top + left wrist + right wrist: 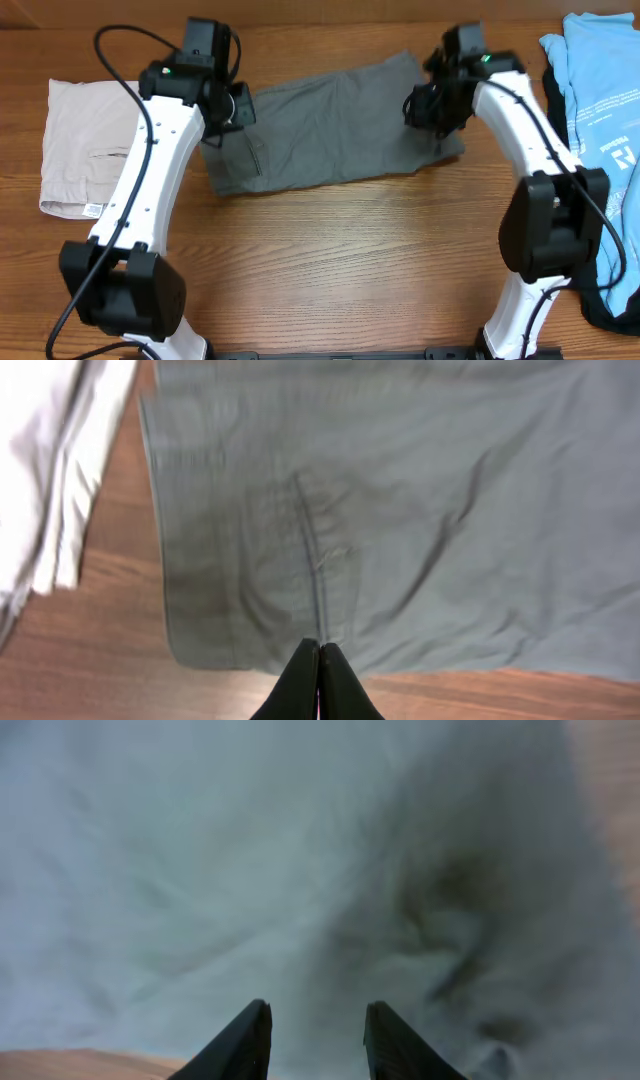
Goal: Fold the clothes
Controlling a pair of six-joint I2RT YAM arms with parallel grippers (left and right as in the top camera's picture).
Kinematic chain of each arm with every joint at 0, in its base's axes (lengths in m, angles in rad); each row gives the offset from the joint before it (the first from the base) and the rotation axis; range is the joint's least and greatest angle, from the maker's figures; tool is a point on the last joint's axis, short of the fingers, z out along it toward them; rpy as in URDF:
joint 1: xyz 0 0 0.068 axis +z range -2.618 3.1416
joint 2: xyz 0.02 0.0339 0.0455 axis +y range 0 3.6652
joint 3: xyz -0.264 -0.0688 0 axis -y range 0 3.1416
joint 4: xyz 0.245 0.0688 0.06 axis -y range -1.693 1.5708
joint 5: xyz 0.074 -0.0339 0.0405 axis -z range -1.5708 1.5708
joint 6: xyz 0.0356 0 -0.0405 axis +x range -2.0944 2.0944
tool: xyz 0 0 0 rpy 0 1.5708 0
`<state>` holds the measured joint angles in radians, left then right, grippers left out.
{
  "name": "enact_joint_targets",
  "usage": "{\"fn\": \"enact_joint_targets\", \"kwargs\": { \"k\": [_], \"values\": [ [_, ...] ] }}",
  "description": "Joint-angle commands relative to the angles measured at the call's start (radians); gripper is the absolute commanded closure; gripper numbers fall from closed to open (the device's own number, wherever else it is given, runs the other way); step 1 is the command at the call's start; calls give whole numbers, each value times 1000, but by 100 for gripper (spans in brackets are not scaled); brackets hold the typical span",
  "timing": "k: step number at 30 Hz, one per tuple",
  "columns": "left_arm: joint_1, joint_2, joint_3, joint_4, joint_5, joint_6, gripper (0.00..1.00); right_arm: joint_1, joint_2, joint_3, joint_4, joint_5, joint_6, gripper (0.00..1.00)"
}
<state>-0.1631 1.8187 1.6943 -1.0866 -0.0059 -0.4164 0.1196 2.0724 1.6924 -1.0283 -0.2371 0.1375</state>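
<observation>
The dark grey shorts (330,125) lie flat across the far middle of the table, with the slit pocket near their left end (310,550). My left gripper (236,106) hovers over that left end. In the left wrist view its fingers (320,652) are pressed together at the shorts' near edge with nothing seen between them. My right gripper (426,106) is over the shorts' right end. In the right wrist view its fingers (316,1017) are apart, close above blurred, rumpled grey cloth (300,870).
Pale beige shorts (85,150) lie folded at the far left, also in the left wrist view (50,460). A light-blue shirt (600,90) lies at the right edge with a dark garment (620,300) below it. Bare wood table (340,260) lies in front.
</observation>
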Motion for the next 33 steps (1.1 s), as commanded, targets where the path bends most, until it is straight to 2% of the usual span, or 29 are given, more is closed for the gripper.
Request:
{"fn": "enact_joint_targets", "kwargs": {
  "k": [1,5,10,16,17,18,19,21,22,24,25,33],
  "values": [
    [13,16,-39,-13,-13,-19,96,-18,6,-117,35,68,29,65],
    [31,16,-41,-52,-16,-19,96,-55,6,-195,102,125,50,65],
    [59,16,-42,-81,-16,-36,95,-81,5,-214,142,93,41,65],
    [129,18,-42,-116,-19,-57,84,-82,-29,-158,63,-93,8,43],
    [147,18,-42,-115,-18,-60,78,-82,-48,-142,37,-131,-5,37],
    [160,18,-43,-114,-11,-60,69,-81,-61,-134,24,-158,-20,34],
    [176,19,-43,-111,10,-60,66,-77,-83,-125,6,-190,-35,31],
    [193,22,-49,-103,55,-53,60,-66,-128,-117,-13,-214,-37,29],
    [197,24,-56,-94,68,-40,54,-58,-156,-117,-19,-213,-37,28],
    [197,26,-86,-63,69,-9,36,-42,-203,-117,-30,-214,-36,28],
    [197,26,-113,-38,70,-5,32,-32,-224,-117,-35,-214,-36,28],
    [197,26,-313,135,126,-3,21,11,-270,-120,-86,-213,-33,27]
  ]
}}
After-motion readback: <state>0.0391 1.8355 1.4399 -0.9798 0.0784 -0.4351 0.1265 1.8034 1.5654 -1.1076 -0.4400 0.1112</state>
